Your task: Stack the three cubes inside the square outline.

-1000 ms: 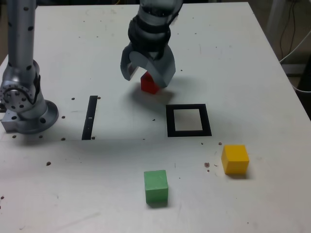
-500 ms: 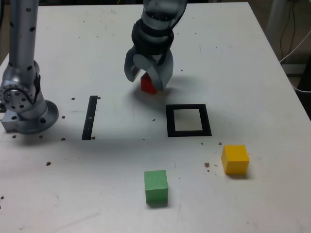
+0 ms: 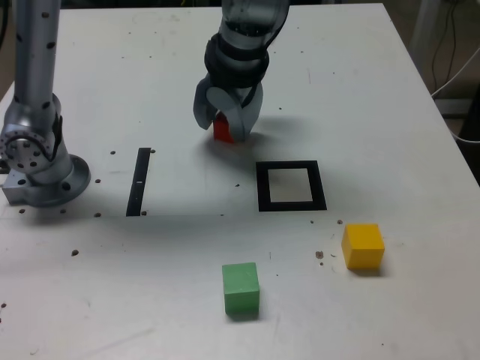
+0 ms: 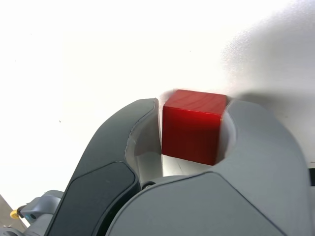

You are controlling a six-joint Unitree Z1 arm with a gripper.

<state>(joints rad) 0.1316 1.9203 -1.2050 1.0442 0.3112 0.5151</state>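
Note:
My gripper (image 3: 227, 127) is down on the white table behind the square outline (image 3: 291, 186), its jaws shut on the red cube (image 3: 222, 127). The wrist view shows the red cube (image 4: 193, 126) pressed between both grey fingers (image 4: 123, 142), still at table level. The green cube (image 3: 241, 288) sits near the front edge, in front of the outline. The yellow cube (image 3: 363, 245) lies at the exterior view's right, in front of the outline. The outline's pale centre holds nothing.
The arm's grey base (image 3: 34, 161) stands at the exterior view's left. A thin black strip (image 3: 139, 181) lies between the base and the outline. Small dark specks dot the table (image 3: 375, 105). Cables hang past the table's right edge.
The jaws have closed from wide open onto the red cube. The gripper has stayed over the same spot; the green and yellow cubes have not moved.

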